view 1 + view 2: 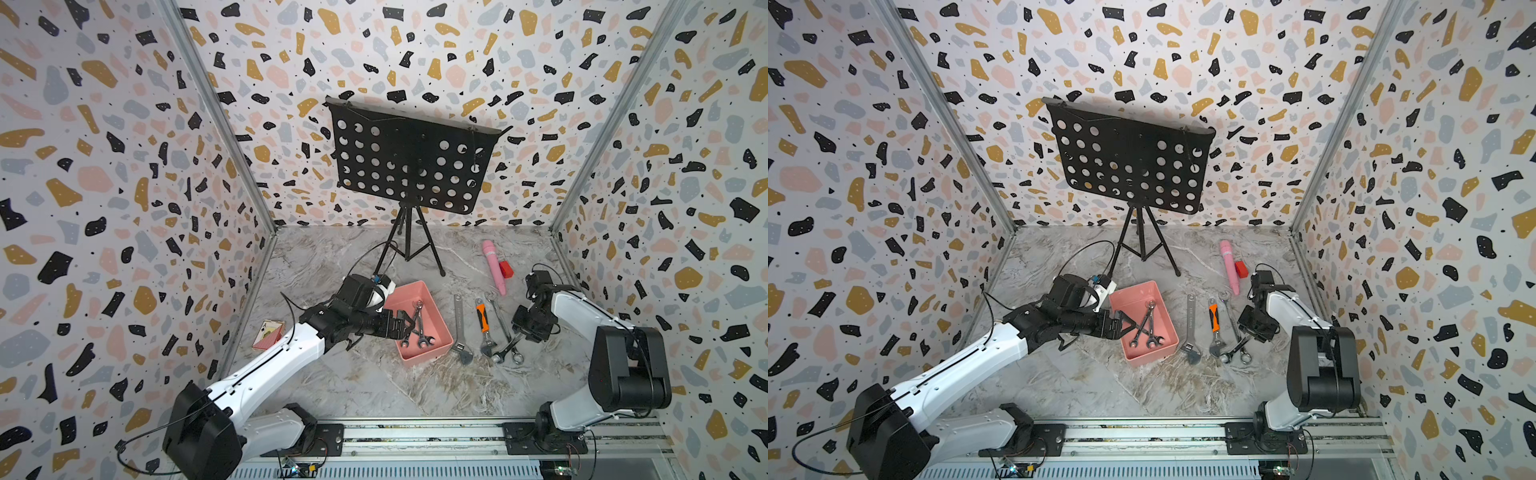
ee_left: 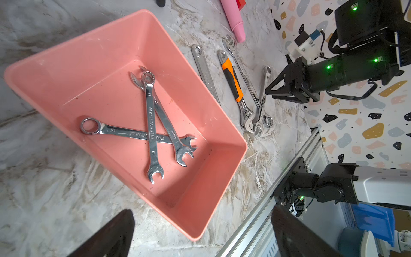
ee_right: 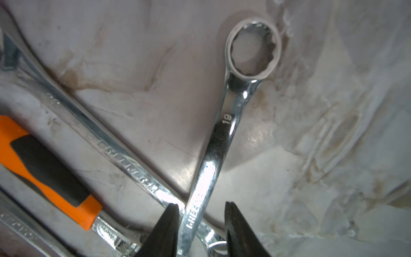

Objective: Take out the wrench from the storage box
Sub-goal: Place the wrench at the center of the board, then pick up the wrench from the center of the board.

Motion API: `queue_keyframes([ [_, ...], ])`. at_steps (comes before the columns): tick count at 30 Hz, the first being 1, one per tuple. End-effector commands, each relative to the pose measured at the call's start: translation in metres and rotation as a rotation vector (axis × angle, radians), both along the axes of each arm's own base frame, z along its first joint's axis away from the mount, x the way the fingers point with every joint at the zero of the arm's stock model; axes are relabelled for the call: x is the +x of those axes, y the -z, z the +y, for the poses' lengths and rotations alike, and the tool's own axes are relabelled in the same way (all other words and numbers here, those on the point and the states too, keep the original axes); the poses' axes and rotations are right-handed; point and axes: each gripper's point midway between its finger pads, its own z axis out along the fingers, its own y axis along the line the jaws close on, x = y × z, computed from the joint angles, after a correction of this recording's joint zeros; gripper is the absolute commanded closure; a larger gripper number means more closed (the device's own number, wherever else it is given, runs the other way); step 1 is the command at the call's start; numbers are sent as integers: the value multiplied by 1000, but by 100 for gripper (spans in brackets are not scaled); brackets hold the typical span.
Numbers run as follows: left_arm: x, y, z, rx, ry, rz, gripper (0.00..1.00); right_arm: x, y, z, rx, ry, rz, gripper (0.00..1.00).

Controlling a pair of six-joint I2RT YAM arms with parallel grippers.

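My left gripper (image 1: 409,326) hangs wide open and empty over the pink storage box (image 2: 100,44), where three crossed wrenches (image 2: 153,124) lie, while my right gripper (image 3: 201,205) stands part-open astride a loose wrench (image 3: 222,138) on the table (image 3: 311,111), not clamping it.

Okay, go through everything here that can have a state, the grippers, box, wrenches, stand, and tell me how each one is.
left gripper: open, above the storage box
right gripper: open, jaws astride the 19 wrench
storage box: upright, three wrenches crossed inside
19 wrench: flat on the table, crossing a longer wrench
music stand: standing, tripod spread
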Motion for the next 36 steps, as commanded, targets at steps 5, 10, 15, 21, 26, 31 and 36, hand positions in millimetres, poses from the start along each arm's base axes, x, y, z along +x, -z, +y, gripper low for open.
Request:
queue_keyframes([
  [5, 3, -2, -4, -8, 19, -36, 0, -5, 10, 2, 21, 43, 68, 60],
  [10, 5, -2, -6, -8, 24, -29, 0, -10, 25, 2, 19, 44, 117, 64],
  [15, 5, -2, -7, -7, 25, -27, 0, -13, 31, 4, 32, 63, 134, 82],
  [21, 7, -3, -8, -9, 28, -26, 0, -4, 13, 7, 53, 94, 72, 100],
  [26, 7, -3, -9, -11, 32, -26, 0, -1, -16, 9, 50, 113, 0, 100],
  [31, 7, -3, -9, -10, 35, -26, 0, 0, -51, 4, 9, 81, -79, 100],
  [36, 6, -4, -10, -15, 40, -25, 0, 5, -77, -13, -114, -97, -95, 100],
])
